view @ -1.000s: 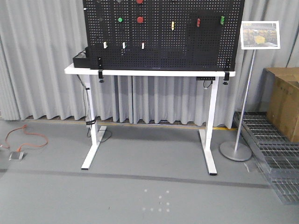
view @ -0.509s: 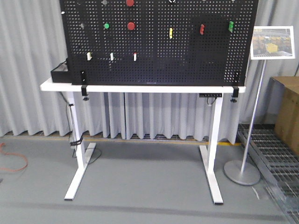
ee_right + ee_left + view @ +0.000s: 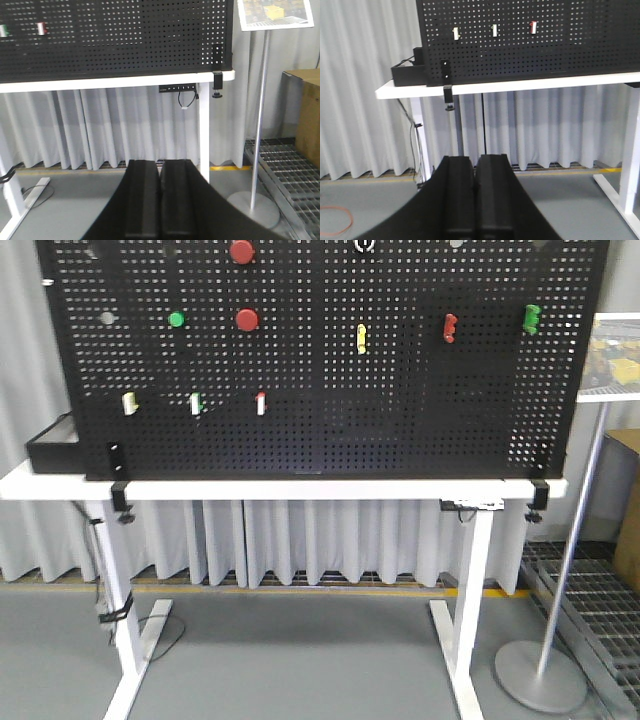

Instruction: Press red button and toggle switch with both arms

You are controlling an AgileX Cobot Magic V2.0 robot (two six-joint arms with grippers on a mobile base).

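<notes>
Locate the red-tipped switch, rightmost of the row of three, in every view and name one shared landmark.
Front view: red-tipped switch, left of centre on the pegboard, below the lower red button.
Left wrist view: the switch near the top edge, right of centre.
Right wrist view: the switch, top left corner.
Shared landmark: the white tabletop edge beneath the pegboard.

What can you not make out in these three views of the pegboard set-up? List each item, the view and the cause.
Front view: the top red button is cut by the upper edge.
Left wrist view: the three toggle switches are too small to read their positions; no button is in frame.
Right wrist view: the sign is cut by the top edge and too blurred to read.
</notes>
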